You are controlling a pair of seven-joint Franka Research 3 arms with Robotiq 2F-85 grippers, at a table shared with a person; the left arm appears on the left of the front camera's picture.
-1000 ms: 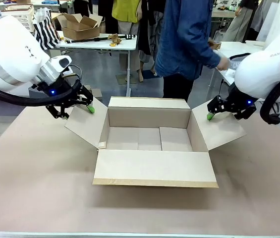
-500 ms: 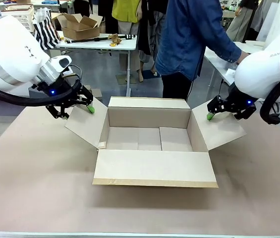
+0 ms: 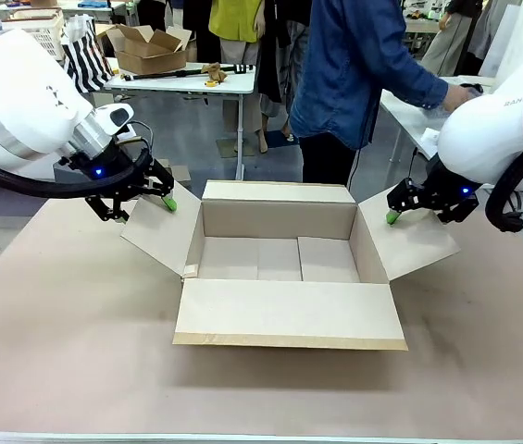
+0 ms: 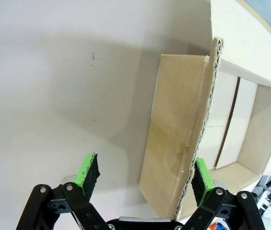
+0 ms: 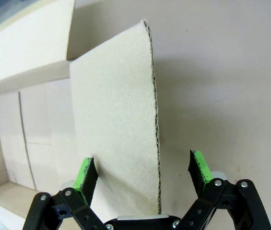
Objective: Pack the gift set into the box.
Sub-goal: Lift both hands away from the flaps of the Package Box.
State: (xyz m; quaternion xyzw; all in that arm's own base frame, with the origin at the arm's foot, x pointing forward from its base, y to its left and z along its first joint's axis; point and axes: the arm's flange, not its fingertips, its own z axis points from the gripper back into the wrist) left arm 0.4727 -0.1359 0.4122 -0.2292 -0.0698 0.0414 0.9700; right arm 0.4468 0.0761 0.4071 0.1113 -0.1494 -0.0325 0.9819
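Your box sat in the middle of the table, open side up, all four flaps folded outward and its floor bare cardboard.

Your left arm came in from 9 o'clock, bent low, with the wrist angled down toward the box. The left gripper hung at about 10 o'clock from the box, over the outer end of the left flap. In the left wrist view, that left gripper was spread wide. The left flap stood between its fingers, its corrugated edge just beside one green pad; you could not tell whether they touched.

Over at 2 o'clock, your right arm curled in from 3 o'clock, and the right gripper pointed in at the right flap. In the right wrist view, the right gripper was spread too. The right flap rose between the pads, clear of both.

At 12 o'clock a person in a blue shirt stood behind the box, turned away, one hand out on a side table at 2 o'clock.
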